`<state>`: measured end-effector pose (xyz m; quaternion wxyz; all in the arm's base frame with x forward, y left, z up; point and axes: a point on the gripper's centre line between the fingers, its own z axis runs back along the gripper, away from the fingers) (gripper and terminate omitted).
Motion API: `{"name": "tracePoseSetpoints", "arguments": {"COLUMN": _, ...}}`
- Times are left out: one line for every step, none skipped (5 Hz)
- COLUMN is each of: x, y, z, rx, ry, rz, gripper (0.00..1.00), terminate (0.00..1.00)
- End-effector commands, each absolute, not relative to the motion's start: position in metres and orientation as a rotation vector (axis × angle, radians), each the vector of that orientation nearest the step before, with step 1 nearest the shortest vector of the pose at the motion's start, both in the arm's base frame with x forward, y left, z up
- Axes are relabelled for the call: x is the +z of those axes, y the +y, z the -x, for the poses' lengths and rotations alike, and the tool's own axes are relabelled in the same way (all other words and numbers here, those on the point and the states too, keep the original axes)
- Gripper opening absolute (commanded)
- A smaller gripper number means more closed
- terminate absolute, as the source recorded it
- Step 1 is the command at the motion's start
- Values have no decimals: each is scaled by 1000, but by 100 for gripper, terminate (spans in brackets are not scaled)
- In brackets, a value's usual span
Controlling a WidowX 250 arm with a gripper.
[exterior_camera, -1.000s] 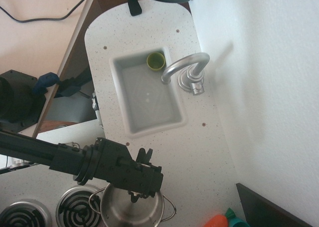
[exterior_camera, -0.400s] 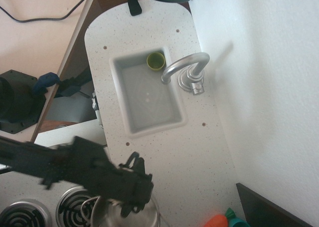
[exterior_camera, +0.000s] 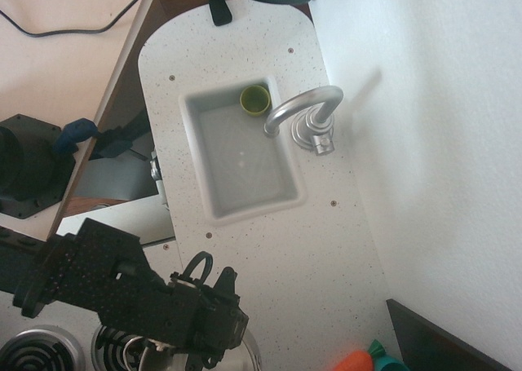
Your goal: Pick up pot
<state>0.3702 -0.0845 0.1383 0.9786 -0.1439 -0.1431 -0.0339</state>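
Pot: the pot is at the bottom edge of the view, beside the stove burner. Only a small part of its shiny rim and the left handle are visible; the rest is hidden under the black arm or cut off by the edge of the picture.

Tool: the tool is directly above the pot and covers most of it. I cannot tell how far it is open, and I cannot tell if it has hold of the pot, because the fingers are hidden by the black housing and the lower edge of the view.

Pot relative to tool: the pot lies under the tool and a little to its right. If they touch is not clear.

How the pot will handle: I judge it stiff and light, because it is thin steel and small. The smooth metal is probably slippery, so a weak grip may let it slide or tilt.

Where to take hold: the rim wall seems the best place, with one finger inside and one outside. Of the thin wire handles, only the left one is visible now.

Other things: a green cup stands in the far corner of the sink, near the tap, well apart from the pot on the white surface.
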Motion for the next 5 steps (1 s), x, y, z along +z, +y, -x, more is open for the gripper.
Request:
{"name": "tracePoseSetpoints", "arguments": {"x": 167, "y": -88, "z": -378, "rx": -68, "ry": -362, "rz": 293, "gripper": 0, "terminate": 0}}
{"name": "tracePoseSetpoints", "arguments": {"x": 170, "y": -86, "z": -377, "rx": -57, "ry": -371, "rz": 294, "gripper": 0, "terminate": 0}}
{"name": "tracePoseSetpoints", "arguments": {"x": 170, "y": -85, "z": -377, "rx": -53, "ry": -371, "rz": 293, "gripper": 0, "terminate": 0}}
{"name": "tracePoseSetpoints", "arguments": {"x": 171, "y": -85, "z": -377, "rx": -51, "ry": -373, "rz": 296, "gripper": 0, "terminate": 0}}
{"name": "tracePoseSetpoints", "arguments": {"x": 172, "y": -85, "z": -377, "rx": -53, "ry": -376, "rz": 297, "gripper": 0, "terminate": 0}}
